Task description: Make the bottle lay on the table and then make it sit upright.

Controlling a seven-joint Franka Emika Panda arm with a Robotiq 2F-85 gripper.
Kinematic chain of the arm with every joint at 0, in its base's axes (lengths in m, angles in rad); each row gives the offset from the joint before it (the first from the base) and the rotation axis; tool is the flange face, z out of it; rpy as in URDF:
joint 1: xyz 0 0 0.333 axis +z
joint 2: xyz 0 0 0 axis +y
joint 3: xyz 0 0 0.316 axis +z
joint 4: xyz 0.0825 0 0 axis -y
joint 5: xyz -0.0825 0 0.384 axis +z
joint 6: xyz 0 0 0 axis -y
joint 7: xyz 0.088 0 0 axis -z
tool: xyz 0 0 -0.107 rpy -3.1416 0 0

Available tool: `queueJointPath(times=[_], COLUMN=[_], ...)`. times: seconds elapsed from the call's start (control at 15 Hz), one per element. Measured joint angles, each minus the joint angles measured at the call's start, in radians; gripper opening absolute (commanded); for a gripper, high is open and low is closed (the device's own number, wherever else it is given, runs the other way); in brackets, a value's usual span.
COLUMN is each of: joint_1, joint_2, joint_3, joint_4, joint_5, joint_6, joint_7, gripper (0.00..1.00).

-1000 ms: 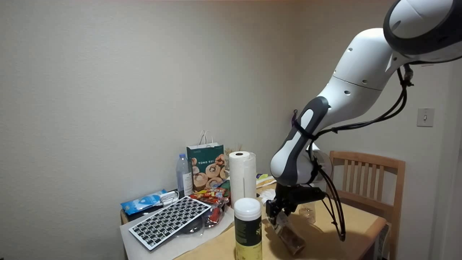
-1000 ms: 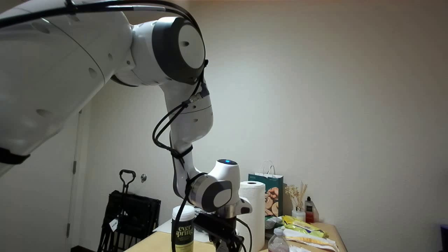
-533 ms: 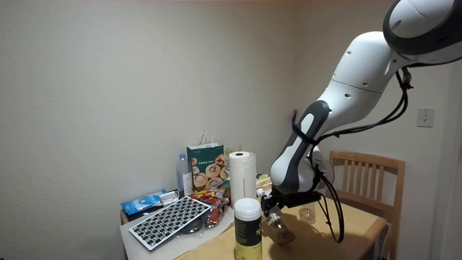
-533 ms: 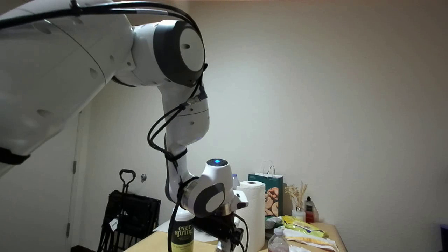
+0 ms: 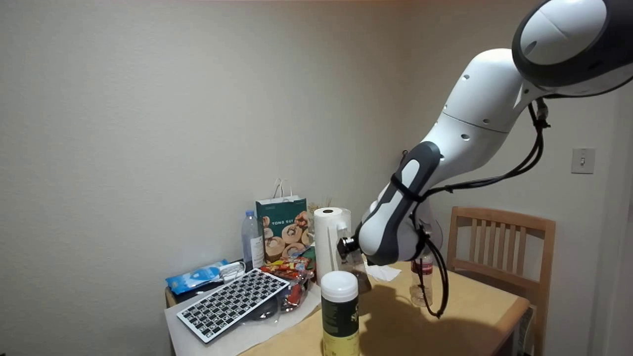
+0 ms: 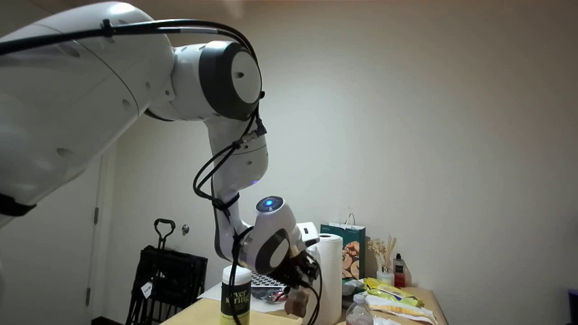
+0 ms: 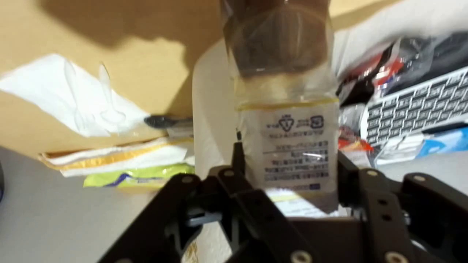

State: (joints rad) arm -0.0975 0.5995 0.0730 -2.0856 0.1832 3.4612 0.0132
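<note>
The bottle [image 7: 283, 40], clear with brown contents and a pale printed label, stands between my fingers in the wrist view. My gripper [image 7: 290, 157] is shut on its label part, one finger on each side. In an exterior view my gripper [image 5: 347, 245] is beside the paper-towel roll, and the bottle [image 5: 357, 269] is close to upright with a slight tilt, its base low. In an exterior view the brown lower part of the bottle [image 6: 296, 303] shows below my gripper [image 6: 301, 271]. I cannot tell whether its base touches the table [image 5: 410, 326]. Its white cap shows just above my gripper.
The paper-towel roll [image 5: 326, 242] stands right behind the bottle. A white-capped container [image 5: 339, 311] stands in front. A red-labelled clear bottle [image 5: 422, 282] stands to the right. A checkered board [image 5: 232, 304] and snack bags [image 5: 292, 282] lie left. Napkins with plastic spoons [image 7: 73, 95] lie nearby.
My gripper has carried the bottle towards the paper-towel roll. The bottle has turned from a strong tilt to nearly upright, and the wrist has rotated. The red-labelled bottle is now less hidden.
</note>
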Motion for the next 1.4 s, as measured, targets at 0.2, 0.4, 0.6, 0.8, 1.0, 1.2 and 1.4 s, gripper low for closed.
queueJointPath(times=[0.2,0.4,0.6,0.8,1.0,1.2,1.4], joint_1=[0.047,0.118,0.202,0.236,0.235,0.229,0.224], joint_2=[0.031,0.095,0.173,0.222,0.226,0.228,0.231], joint_3=[-0.070,-0.168,-0.268,-0.290,-0.293,-0.277,-0.251], joint_4=[0.153,0.308,0.457,0.512,0.514,0.510,0.487], joint_5=[0.004,0.028,0.075,0.086,0.086,0.083,0.087], joint_6=[-0.008,-0.009,-0.009,-0.010,-0.010,-0.010,-0.011], joint_7=[0.026,0.067,0.131,0.166,0.166,0.166,0.175], gripper=[0.28,0.28,0.28,0.53,0.28,0.28,0.28])
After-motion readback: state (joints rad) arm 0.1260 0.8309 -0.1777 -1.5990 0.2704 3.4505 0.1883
